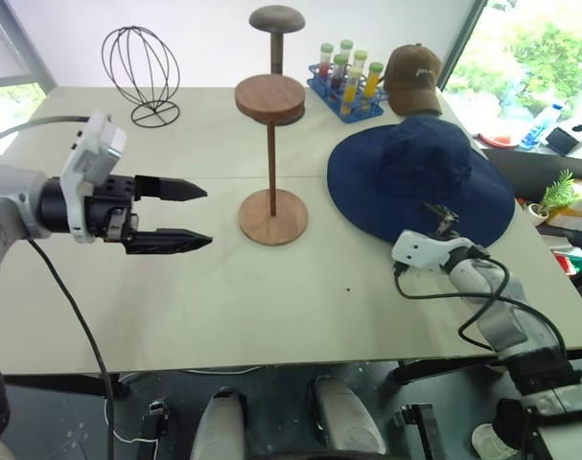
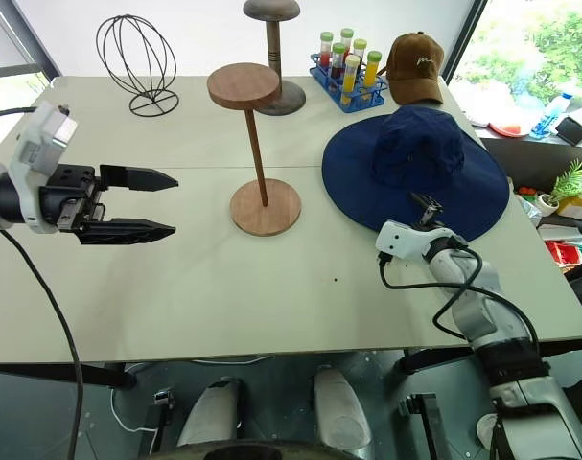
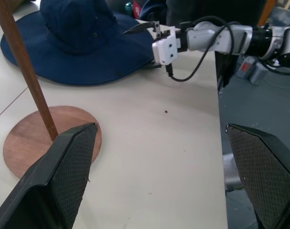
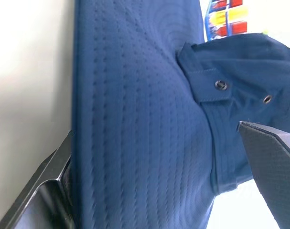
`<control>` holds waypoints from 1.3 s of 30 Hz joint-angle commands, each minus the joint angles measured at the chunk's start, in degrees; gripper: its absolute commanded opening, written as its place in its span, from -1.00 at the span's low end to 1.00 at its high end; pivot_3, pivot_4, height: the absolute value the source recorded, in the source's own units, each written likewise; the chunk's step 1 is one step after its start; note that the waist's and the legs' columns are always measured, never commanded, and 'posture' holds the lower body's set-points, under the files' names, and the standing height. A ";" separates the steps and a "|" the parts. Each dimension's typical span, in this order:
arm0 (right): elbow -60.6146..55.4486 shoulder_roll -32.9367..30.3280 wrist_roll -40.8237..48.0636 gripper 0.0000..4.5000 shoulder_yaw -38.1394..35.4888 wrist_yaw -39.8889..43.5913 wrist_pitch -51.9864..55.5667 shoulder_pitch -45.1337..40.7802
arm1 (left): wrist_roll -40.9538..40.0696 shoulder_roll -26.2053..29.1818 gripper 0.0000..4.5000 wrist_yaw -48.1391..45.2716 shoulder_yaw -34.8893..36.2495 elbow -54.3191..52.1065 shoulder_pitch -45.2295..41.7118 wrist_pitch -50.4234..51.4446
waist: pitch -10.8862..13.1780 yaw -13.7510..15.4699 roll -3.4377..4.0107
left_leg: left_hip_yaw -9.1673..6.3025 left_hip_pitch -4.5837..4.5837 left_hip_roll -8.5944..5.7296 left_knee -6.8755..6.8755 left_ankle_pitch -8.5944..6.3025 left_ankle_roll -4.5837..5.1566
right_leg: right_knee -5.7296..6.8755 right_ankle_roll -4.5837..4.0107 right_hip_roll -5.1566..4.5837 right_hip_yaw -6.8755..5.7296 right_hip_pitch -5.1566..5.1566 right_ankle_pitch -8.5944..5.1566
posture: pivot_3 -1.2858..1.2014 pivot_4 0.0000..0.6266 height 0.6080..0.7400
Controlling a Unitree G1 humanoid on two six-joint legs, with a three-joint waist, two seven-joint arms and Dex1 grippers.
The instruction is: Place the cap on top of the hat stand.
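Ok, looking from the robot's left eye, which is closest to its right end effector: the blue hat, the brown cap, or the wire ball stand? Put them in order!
From the right end effector:
1. Navy sun hat, right at its fingertips.
2. Brown baseball cap, behind the hat, at the table's far edge.
3. Black wire globe stand, at the far left corner.

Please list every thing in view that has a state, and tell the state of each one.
Navy blue fabric sun hat: flat on the table, not gripped.
Brown wooden hat stand: upright, disc top bare.
Left gripper: fingers open, holding nothing.
Right gripper: fingers open, at the hat's brim.
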 commanded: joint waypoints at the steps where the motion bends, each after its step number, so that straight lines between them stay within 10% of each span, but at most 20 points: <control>1: 8.41 1.27 -1.04 0.99 2.86 -1.40 -0.78 -1.53 | -1.22 1.25 1.00 0.31 2.20 -1.46 -0.87 0.13 | -0.07 -0.02 -0.11 | 0.00 0.02 0.00 0.00 0.00 0.00 | 0.00 0.00 0.00 0.00 0.02 0.00 | 0.03 -0.52 1.00; 7: 14.02 2.53 1.18 0.75 3.66 -2.37 -2.46 -3.94 | -1.47 1.19 1.00 0.83 2.09 -1.66 -1.43 0.51 | -0.16 -0.24 -0.26 | -0.01 0.70 0.02 -0.16 -0.01 0.00 | -0.37 -0.01 0.00 0.00 0.78 -0.01 | 0.03 -0.52 1.00; 15: 12.34 2.75 3.78 -0.99 2.98 -1.27 -2.40 -2.96 | -1.88 1.20 1.00 1.34 2.09 -1.47 -1.54 0.57 | -0.16 -0.23 -0.25 | -0.02 0.61 0.02 -0.19 -0.01 0.00 | -0.62 -0.03 -0.01 0.00 0.83 0.02 | 0.03 -0.52 1.00; 27: -8.14 3.13 28.43 -0.99 -8.91 19.91 10.51 -4.46 | -3.58 0.84 1.00 3.90 4.95 -1.67 -1.52 1.65 | 0.45 -0.02 0.74 | -0.02 0.08 0.02 -0.52 -0.01 0.01 | -0.64 0.04 0.00 0.01 0.20 0.02 | 0.03 -0.52 1.00; 39: 4.82 -4.57 37.64 -0.99 -12.21 30.04 19.16 -42.48 | -7.44 1.70 1.00 10.58 15.23 -2.69 2.01 3.61 | 0.96 -0.06 1.48 | 0.02 -0.45 0.01 -0.45 -0.01 0.02 | -0.60 0.05 -0.01 -0.01 -0.38 0.04 | 0.03 -0.52 1.00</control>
